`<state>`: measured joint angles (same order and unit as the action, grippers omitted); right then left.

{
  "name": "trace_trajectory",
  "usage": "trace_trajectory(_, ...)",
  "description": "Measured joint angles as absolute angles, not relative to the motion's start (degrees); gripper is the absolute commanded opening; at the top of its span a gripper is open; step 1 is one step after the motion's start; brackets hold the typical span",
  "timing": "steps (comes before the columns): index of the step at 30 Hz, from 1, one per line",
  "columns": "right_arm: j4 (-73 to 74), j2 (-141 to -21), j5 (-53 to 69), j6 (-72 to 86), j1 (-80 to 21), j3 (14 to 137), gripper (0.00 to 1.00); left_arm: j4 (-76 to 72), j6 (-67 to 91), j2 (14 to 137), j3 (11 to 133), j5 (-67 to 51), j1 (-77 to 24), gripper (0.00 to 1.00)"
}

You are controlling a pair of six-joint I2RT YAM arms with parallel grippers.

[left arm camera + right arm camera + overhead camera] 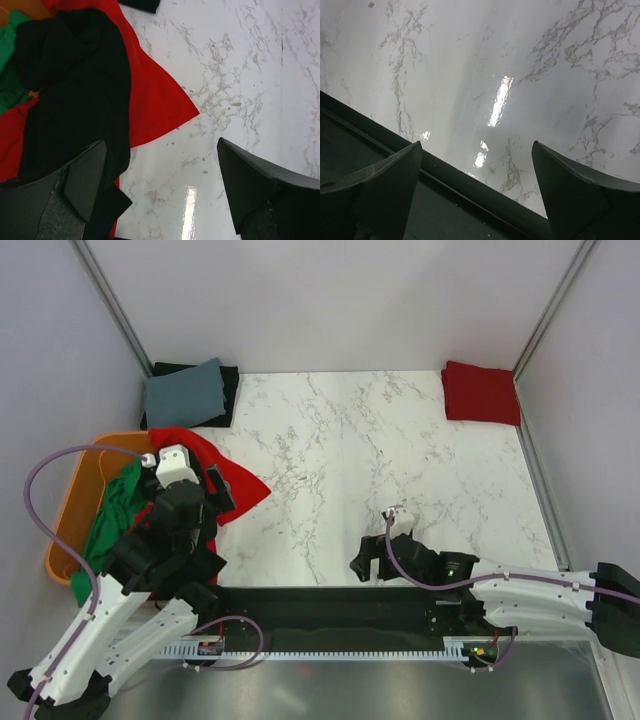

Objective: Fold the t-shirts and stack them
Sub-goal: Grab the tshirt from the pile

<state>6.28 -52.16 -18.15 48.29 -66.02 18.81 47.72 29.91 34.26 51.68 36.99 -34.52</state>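
Jaws wide, left gripper (161, 141) hovers at the table's (400, 460) left over the black shirt (75, 90), which lies crumpled on a red shirt (157, 102), its length running near to far under 1 finger (85, 175). Right gripper (476, 145), equally wide, sits well apart.

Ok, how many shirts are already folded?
3: grey-blue shirt on a black shirt at the far-left corner, red shirt at the far-right corner. More may lie hidden under the grey-blue one.

Glossy marble-look table (400, 460), matt cloth t-shirts (480, 392), smooth orange plastic tub (72, 505)
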Motion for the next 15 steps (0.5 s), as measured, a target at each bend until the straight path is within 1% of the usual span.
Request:
trace_trajectory(4,6.3,-55.4,-18.1,48.4,-66.0,18.9,0.98,47.3,27.7,39.6,55.7,40.8,-34.4,1.00)
trace_trajectory(7,6.5,-58.3,-18.1,48.4,-65.8,19.4,0.98,46.7,25.3,46.5,60.0,42.5,-32.1,1.00)
trace_trajectory(9,6.5,-59.4,-18.1,48.4,-65.8,20.0,0.98,46.6,24.0,51.5,63.2,41.5,-28.3,1.00)
trace_trajectory(13,6.4,-59.7,-18.0,48.4,-65.5,20.6,0.98,45.5,22.1,61.6,69.2,34.3,-14.9,0.98)
trace_trajectory(15,6.4,-59.7,-17.9,48.4,-65.2,20.6,0.98,45.5,21.5,65.3,71.1,31.7,-10.9,0.97)
